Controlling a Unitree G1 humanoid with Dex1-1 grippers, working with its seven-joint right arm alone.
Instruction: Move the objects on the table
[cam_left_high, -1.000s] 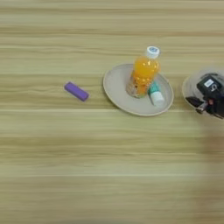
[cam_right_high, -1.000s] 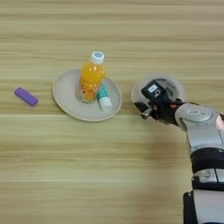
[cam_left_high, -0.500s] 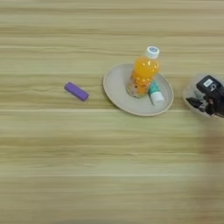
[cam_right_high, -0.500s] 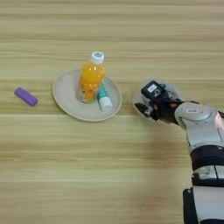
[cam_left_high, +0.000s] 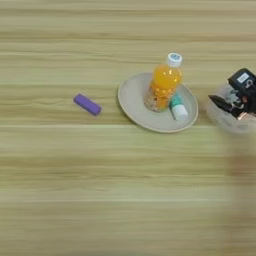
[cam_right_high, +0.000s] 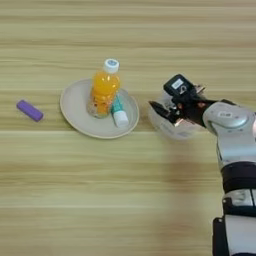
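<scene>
The table (cam_right_high: 125, 200) carries five things. A plate (cam_right_high: 80, 122) sits left of centre in the right eye view, with a juice bottle (cam_right_high: 102, 90) standing upright on it. The tube (cam_right_high: 118, 112) lies on the plate, touching or just beside the bottle's right side, white cap toward the near rim. The purple stick (cam_right_high: 29, 110) lies flat on bare wood, well apart from the plate, on the far left.

The clear plastic bowl lies just to the right of the plate, its rim close to the plate's edge but apparently not touching. The right gripper (cam_right_high: 167, 111) sits over the bowl, its black fingers pointing left toward the plate. One finger (cam_right_high: 159, 108) shows against the bowl's left side. The fingers are apart, but whether they are clamped on the bowl, I cannot tell. Whether the bowl is lifted or resting on the table is also unclear.

Progress, as judged: the tube already lies on the plate, and if the plate is the collection point, that item looks finished. Whether the bowl is in hand is unclear. The stick is untouched and lies farthest from the arm. Roughly one of three done.
</scene>
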